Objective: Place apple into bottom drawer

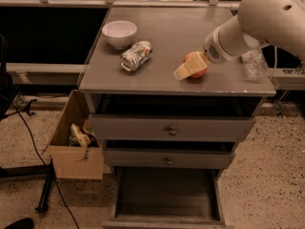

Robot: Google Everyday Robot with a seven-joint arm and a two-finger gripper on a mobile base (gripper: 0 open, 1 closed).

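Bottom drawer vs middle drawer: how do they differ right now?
The bottom drawer is pulled far out, its floor showing; the middle drawer shows only its front. The middle drawer's round knob is visible; the bottom drawer's front is cut by the frame edge. Both are grey, in one cabinet. The gripper is on top, at the apple.
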